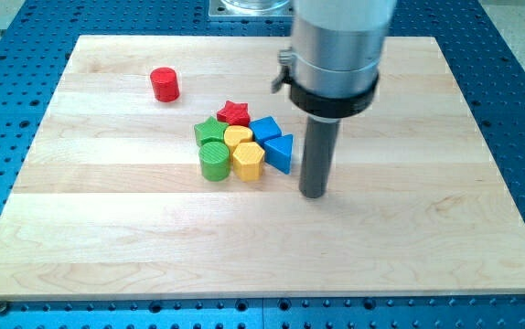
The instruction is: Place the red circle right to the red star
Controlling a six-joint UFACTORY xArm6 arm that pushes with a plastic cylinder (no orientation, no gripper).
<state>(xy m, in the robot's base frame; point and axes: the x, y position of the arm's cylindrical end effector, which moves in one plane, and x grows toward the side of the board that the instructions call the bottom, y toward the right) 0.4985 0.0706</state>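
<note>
My tip (314,194) right of blue triangle (281,152); no claw; red circle (164,84) apart.

— Where's the red circle (164,84) sitting?

— On its own, up toward the view's top left of the wooden board. It's a short red cylinder standing upright on its flat end, round face up, nothing touching it.

— And the red star (234,113)?

— Lower and to the view's right of the circle, well apart from it. It lies flat, points outward, at the top edge of a tight cluster of blocks, pressed against its neighbours below.

— So the circle is on which side of the star?

— The view's left, and a bit higher. There's bare wood between the two.

— Same red?

— As far as I can tell, yes, both a bright, glossy red.
</note>
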